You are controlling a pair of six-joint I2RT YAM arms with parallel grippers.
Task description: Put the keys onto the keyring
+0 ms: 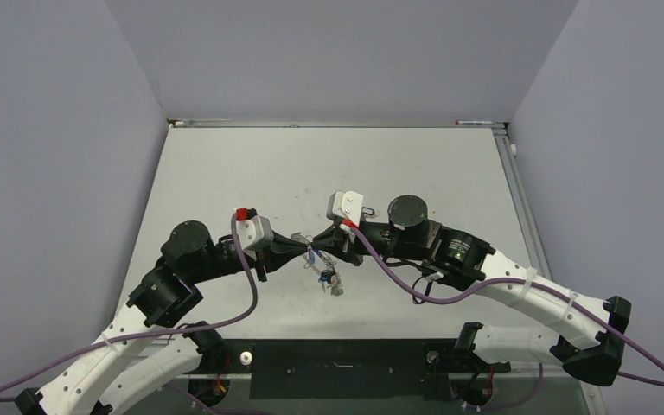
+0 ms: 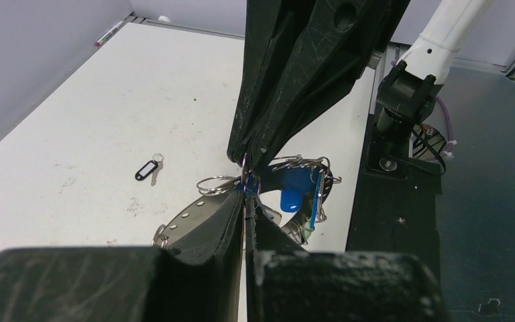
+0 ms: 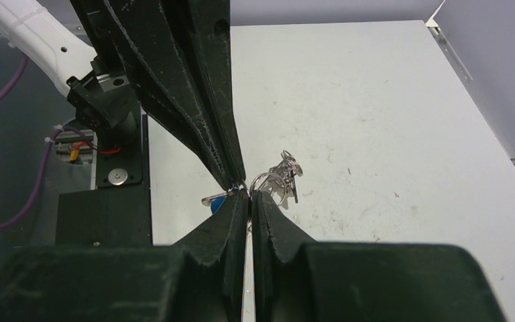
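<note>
The left gripper [image 2: 245, 199] and right gripper [image 3: 249, 195] meet tip to tip, both pinched shut on the keys [image 2: 290, 189]. The bunch is silver, with several blue parts.

Top camera looks down; wrist cameras closely share the keys [image 2: 292, 190].

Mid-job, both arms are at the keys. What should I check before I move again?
1. Left claw shut: ok.
2. Right claw shut: ok.
3. Both claw tips meet at the key bunch: ok.
4. key bunch lifted off the table: ok.
5. All keys gathered: not ok, a black key lies alone on the table.
6. Exact spot each claw pinches: cannot tell.
</note>
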